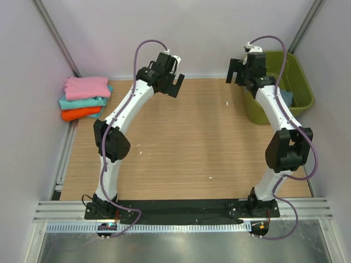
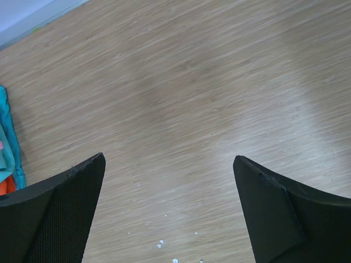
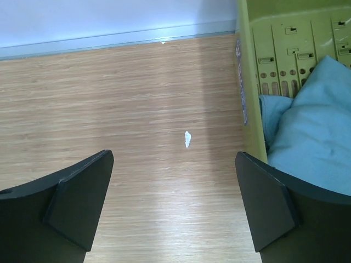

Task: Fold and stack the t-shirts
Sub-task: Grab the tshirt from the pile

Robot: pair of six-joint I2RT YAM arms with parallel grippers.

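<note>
A folded stack lies at the table's far left: pink t-shirt [image 1: 86, 87] on top, teal t-shirt [image 1: 82, 102] under it, orange t-shirt below that, teal-blue t-shirt at the bottom. The teal edge also shows in the left wrist view [image 2: 6, 139]. A slate blue-grey t-shirt [image 1: 287, 97] lies crumpled in the olive-green basket [image 1: 303, 87]; it shows in the right wrist view [image 3: 312, 131]. My left gripper [image 1: 176, 86] is open and empty above the bare table, right of the stack. My right gripper [image 1: 235, 73] is open and empty, just left of the basket.
The basket wall [image 3: 248, 66] stands at the far right of the wooden table [image 1: 186, 142]. Small white scraps lie on the wood [image 3: 187, 138]. White walls enclose the table on three sides.
</note>
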